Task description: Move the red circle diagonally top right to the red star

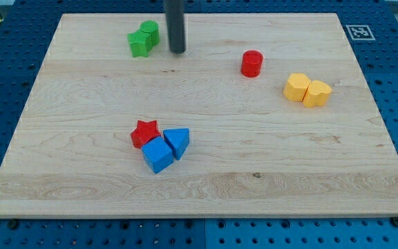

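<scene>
My tip (177,50), a bare rod end with no jaws to part or close, was moving near the board's (206,190) top edge, just right of the two green blocks (143,39). The red circle (251,63) stood well to its right. The red star (144,133) lay left of centre, touching the blue cube (158,155) and blue triangle (177,142). Two yellow blocks (307,89) sat near the right edge.

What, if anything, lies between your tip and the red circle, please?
Nothing: the camera view shows only bare board between my tip and the red circle.
</scene>
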{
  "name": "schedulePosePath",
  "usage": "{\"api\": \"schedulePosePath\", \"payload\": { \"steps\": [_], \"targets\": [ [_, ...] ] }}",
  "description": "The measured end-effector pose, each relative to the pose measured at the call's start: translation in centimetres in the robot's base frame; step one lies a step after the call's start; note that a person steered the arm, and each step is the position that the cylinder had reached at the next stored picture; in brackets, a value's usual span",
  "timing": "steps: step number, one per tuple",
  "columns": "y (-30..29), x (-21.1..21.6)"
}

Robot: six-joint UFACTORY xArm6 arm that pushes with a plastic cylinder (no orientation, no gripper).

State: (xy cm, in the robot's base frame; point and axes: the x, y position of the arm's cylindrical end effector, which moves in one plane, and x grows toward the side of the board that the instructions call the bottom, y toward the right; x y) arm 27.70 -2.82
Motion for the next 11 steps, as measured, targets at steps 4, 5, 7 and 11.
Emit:
{"api": "schedulePosePath", "payload": {
  "steps": [4, 5, 7, 11],
  "targets": [
    [15.5, 8.2],
    [9.5, 9.9],
    [8.2, 5.1],
    [4.4, 11.9]
  ]
}}
